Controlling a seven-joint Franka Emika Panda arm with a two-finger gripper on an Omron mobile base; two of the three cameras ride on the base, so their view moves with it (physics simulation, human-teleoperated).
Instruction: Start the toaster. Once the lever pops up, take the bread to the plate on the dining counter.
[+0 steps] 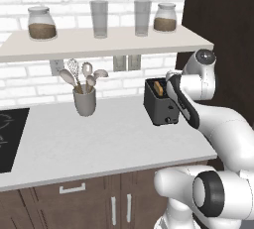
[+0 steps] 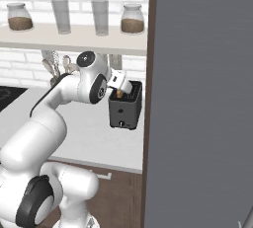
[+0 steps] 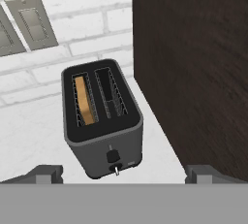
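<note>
The dark grey toaster [image 3: 101, 121] stands at the right end of the grey worktop [image 1: 99, 143], against a tall dark cabinet. A tan bread slice [image 3: 86, 101] sits in its left slot, with the right slot empty. On its front face are a black lever knob [image 3: 112, 156] and a small silver knob below it. My gripper [image 3: 126, 173] hovers just above and in front of the toaster, open, fingertips [image 3: 48, 172] wide apart and holding nothing. From the base, my hand [image 2: 121, 83] is over the toaster [image 2: 126, 104]. The plate and dining counter are out of view.
The tall dark cabinet wall [image 3: 193, 72] rises close on the toaster's right. A grey utensil cup [image 1: 85, 101] stands further left, and a black hob [image 1: 10, 134] at the far left. A shelf [image 1: 99, 42] with jars and glasses hangs overhead. Wall outlets [image 3: 31, 22] are behind.
</note>
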